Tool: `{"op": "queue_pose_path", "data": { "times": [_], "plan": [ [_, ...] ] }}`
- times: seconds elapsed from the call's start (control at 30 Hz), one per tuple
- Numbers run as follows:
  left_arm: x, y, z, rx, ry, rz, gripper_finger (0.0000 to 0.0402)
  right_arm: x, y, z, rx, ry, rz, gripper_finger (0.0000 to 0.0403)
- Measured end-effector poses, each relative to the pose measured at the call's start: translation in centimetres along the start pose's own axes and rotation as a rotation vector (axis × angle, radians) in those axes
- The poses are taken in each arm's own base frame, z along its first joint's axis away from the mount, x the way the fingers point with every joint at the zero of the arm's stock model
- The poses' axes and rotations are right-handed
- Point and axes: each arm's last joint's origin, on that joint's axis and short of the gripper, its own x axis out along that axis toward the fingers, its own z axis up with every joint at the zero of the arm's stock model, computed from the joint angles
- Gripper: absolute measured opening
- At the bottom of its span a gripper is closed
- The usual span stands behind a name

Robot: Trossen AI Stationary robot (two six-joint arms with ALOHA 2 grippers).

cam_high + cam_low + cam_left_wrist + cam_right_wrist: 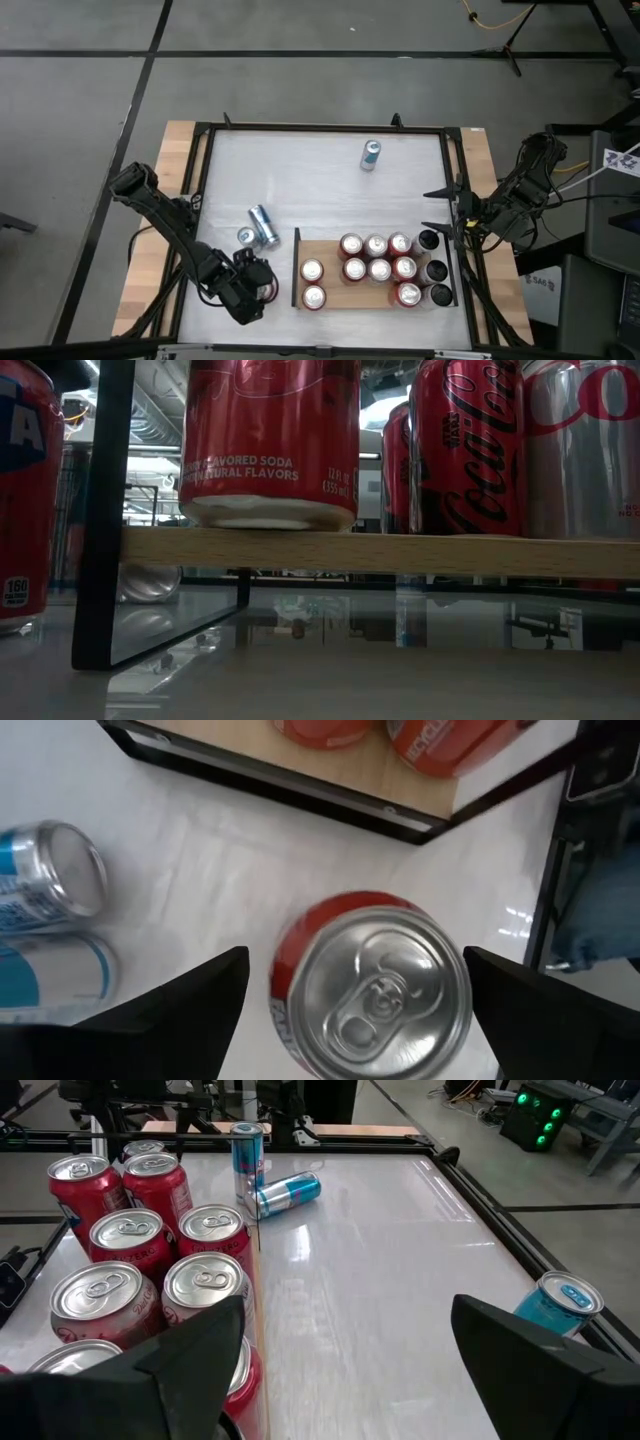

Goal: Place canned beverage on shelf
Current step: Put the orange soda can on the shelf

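Two round red aluminium cans [313, 283] on flat wooden shelf [335, 296]

- White table [320, 160] carries the shelf [330, 295], just right of the left gripper [255, 290].
- Red can [370, 985] stands on the table between that gripper's wide-spread fingers.
- Blue cans [262, 226] lie just beyond it.
- Red and dark cans [378, 268] crowd the shelf.

The shelf [336, 296] lies on the table [310, 170] at its near right, with cans [378, 270] standing on it, crowded toward its right end. Just left of the shelf a can [370, 988] stands upright between the spread fingers of the left gripper [250, 290]. Farther left and back, two slim cans [257, 228] sit together, one upright, one lying. Another can [370, 155] stands alone near the far edge. The right gripper [447, 210] waits at the table's right rim, fingers apart.
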Motion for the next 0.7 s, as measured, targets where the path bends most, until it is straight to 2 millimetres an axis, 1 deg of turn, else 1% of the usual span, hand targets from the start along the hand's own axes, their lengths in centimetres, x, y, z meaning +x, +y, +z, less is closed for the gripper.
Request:
{"op": "queue_pose_path", "data": {
  "times": [0.37, 0.53, 0.7],
  "plan": [
    [0.06, 0.1, 0.13, -0.004, -0.002, 0.003, 0.0355, 0.0, 0.0, 0.0, 0.0, 0.0, 0.0, 0.0347],
    [0.51, -0.06, -0.07, 0.053, 0.009, 0.011, 0.0355, 0.0, 0.0, 0.0, 0.0, 0.0, 0.0, 0.0347],
    [0.8, -0.12, -0.17, 0.066, 0.026, 0.012, 0.0354, 0.0, 0.0, 0.0, 0.0, 0.0, 0.0, 0.0347]
  ]
}}
